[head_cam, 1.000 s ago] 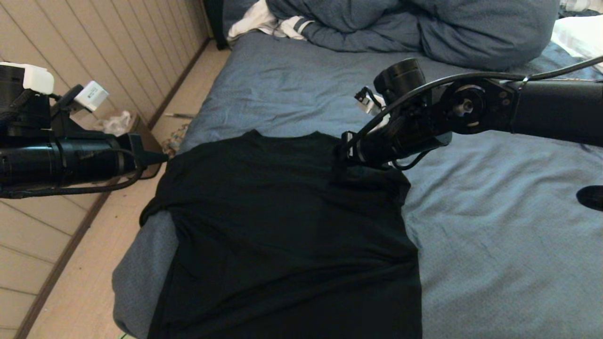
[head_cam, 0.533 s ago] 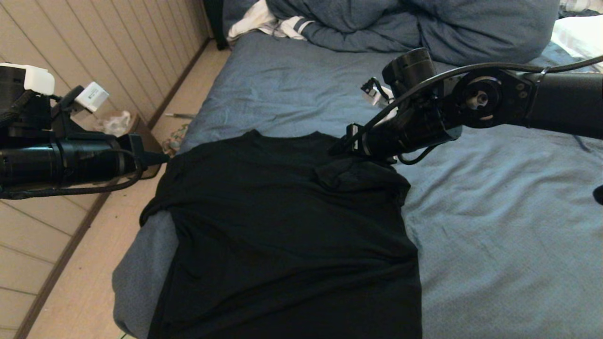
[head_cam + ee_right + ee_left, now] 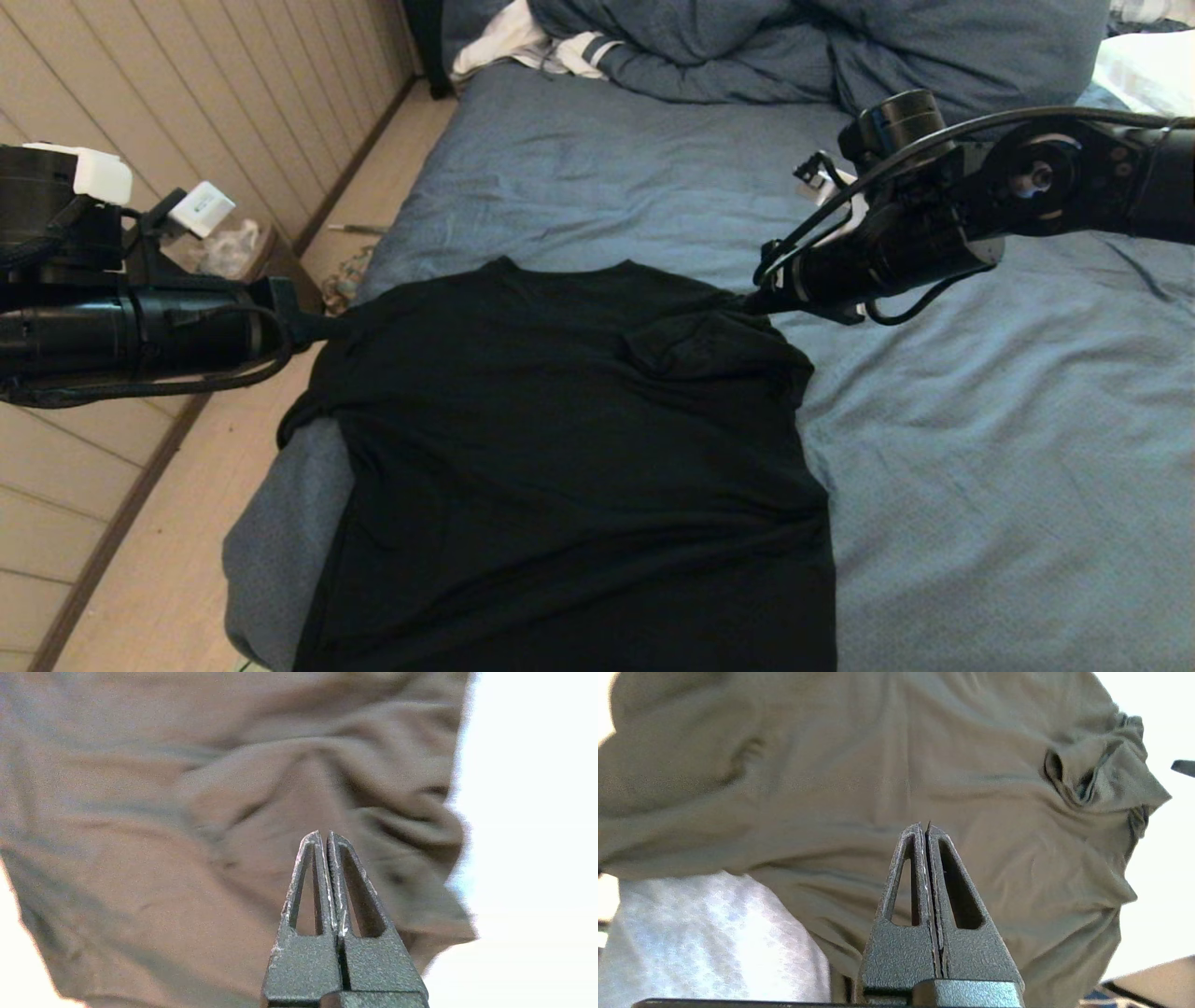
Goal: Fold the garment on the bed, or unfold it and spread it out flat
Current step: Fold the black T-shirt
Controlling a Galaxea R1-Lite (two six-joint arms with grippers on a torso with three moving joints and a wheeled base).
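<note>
My garment (image 3: 560,467) lies spread across the bed (image 3: 980,485), plain black side up, its bottom hem toward me and its collar toward the far end. Its left side hangs a little over the bed's left edge, where the slate-blue sheet shows beneath it. The right shoulder and sleeve are bunched into a rumpled fold, while the rest of the cloth lies fairly flat with shallow creases.

My left claw (image 3: 317,327) sits at the garment's left shoulder, just off the bed's left edge, pointing toward the cloth. In the left wrist view my left claw (image 3: 927,828) has its fingers pressed together tip to tip, with nothing pinched between them; the garment (image 3: 878,765) fills the space beyond them.

My right claw (image 3: 752,303) hangs at the far right corner of the garment, just beside the bunched sleeve, its tip at the cloth's edge; I cannot tell whether it touches. In the right wrist view my right claw (image 3: 324,835) is likewise closed tight and holds nothing, the wrinkled garment (image 3: 187,835) lying beneath it.

At the far end of the bed a bulky blue duvet (image 3: 822,47) is heaped, with white striped clothing (image 3: 532,42) beside it toward the left
</note>
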